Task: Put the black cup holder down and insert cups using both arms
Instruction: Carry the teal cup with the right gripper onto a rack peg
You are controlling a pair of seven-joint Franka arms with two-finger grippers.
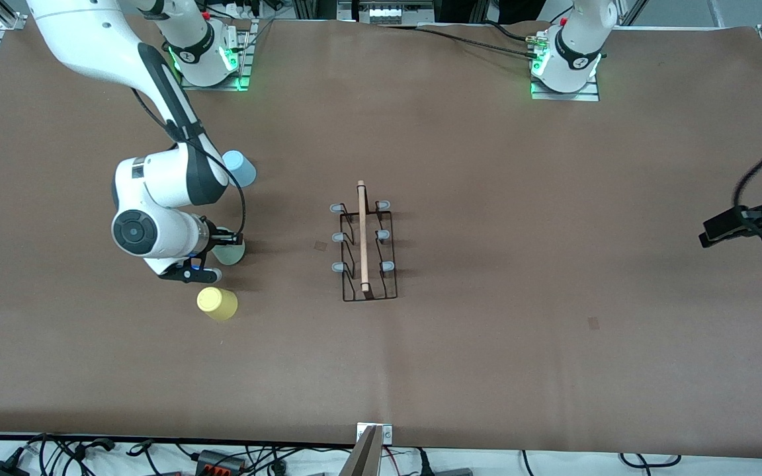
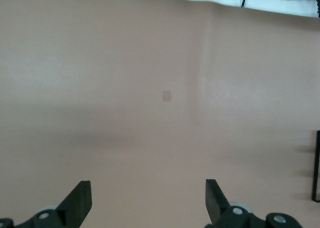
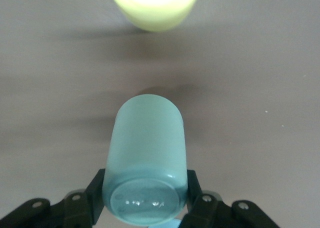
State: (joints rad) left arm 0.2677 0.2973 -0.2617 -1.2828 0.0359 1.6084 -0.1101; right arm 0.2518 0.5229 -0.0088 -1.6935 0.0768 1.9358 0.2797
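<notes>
1. Progress: the black cup holder [image 1: 366,248] stands upright mid-table, wooden handle on top, so placing looks done. Inserting is not: all six pegs are bare, no cup on or in the rack.
2. The right gripper [image 3: 145,198] is down at the mint green cup [image 3: 146,163], toward the right arm's end of the table, well apart from the rack. The fingers [image 3: 95,198] sit on either side of the cup, pressed to its wall near the closed base, closed as far as the cup allows. The cup is bottom-up. Whether it is lifted or resting on the table, cannot tell.
3. The yellow cup [image 1: 217,303] stands on the table just past the right fingertips in the right wrist view, near but not touching the mint cup; in the front view it is nearer the camera than the gripper. Also bottom-up, nothing in it.
4. The light blue cup [image 1: 239,168] sits on the table partly hidden by the right arm's forearm, farther from the front camera than the mint one. Untouched.
5. The left gripper [image 2: 148,200] waits over bare table at the left arm's end, fingers spread wide, nothing between them. Only an edge of the rack shows off to one side in its wrist view, well apart from the fingertips.
6. Left to do, by my read: carry the mint cup to a peg, then blue and yellow. Roughly a third done.
</notes>
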